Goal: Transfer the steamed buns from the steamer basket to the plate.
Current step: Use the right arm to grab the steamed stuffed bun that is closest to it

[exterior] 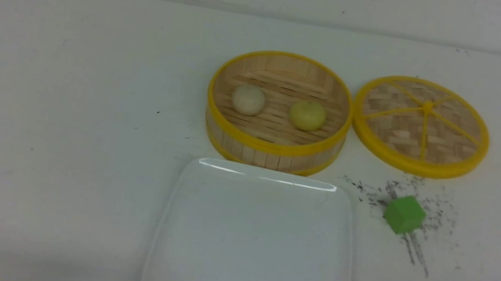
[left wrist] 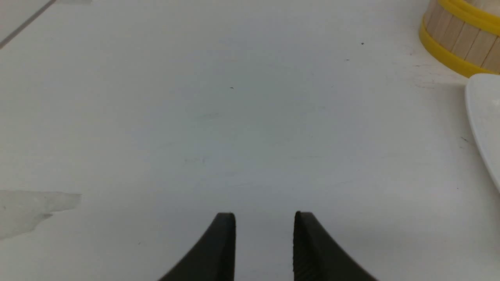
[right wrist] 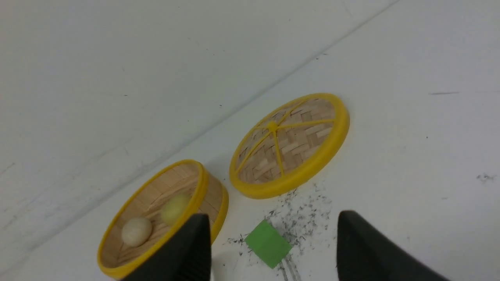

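Right gripper [right wrist: 273, 216] wide open, empty. Left gripper [left wrist: 265, 214] half open, empty. Hard squeeze may squash steamed buns [exterior: 248, 99]; round, may roll off plate [exterior: 269, 177].

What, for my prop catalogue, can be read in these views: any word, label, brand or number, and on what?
None. The steamer basket, woven lid, plate, green cube, cream bun and yellow bun bear no print; the dark specks by the cube are scuffs, not writing.

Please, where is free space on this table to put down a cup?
The widest bare table lies left of the steamer basket and plate. A strip behind basket and lid is free too. Crowded on the right: basket, lid, plate stand close, green cube among them.
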